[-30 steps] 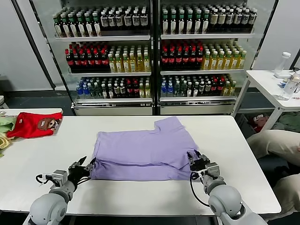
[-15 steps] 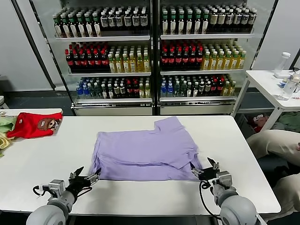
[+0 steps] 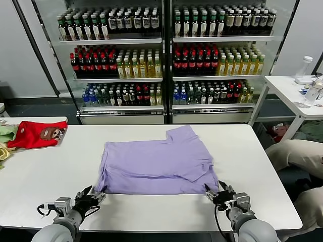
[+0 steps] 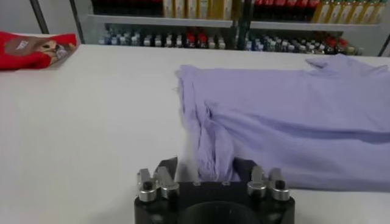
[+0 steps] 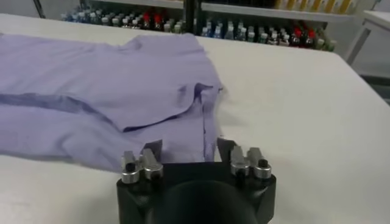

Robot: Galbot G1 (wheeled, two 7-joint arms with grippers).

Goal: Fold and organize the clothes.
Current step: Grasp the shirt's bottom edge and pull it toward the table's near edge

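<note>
The left tool (image 3: 92, 195) hovers low over the desk (image 3: 45, 176) at the near left corner of the shirt (image 3: 156, 161), its fingers spread wide and holding nothing. In the left wrist view the left tool (image 4: 205, 172) sits just short of the cloth edge, one finger to each side of the bunched corner fold, with the shirt (image 4: 292, 122) stretching away from it.

The right tool (image 3: 219, 192) is at the shirt's near right corner, also spread wide and empty, with its fingertips just beside the hem. In the right wrist view the right tool (image 5: 189, 148) frames the corner of the shirt (image 5: 91, 91) between its fingers, without pinching it.

The lavender shirt lies in the middle of the desk, folded into a rough rectangle with the near part doubled over. One sleeve sticks out at the far right, and a fold edge runs across the cloth parallel to the near hem. No print shows on the upturned side.

At the far left end of the desk lies a red shirt (image 3: 34, 133) with a brown patch, and beside it, at the very edge of the head view, pale green and yellow cloth (image 3: 5, 132). Behind the desk stand glass-door coolers (image 3: 166, 60) filled with rows of bottles. To the right is a small white table (image 3: 292, 93) carrying clear bottles (image 3: 304, 69).
</note>
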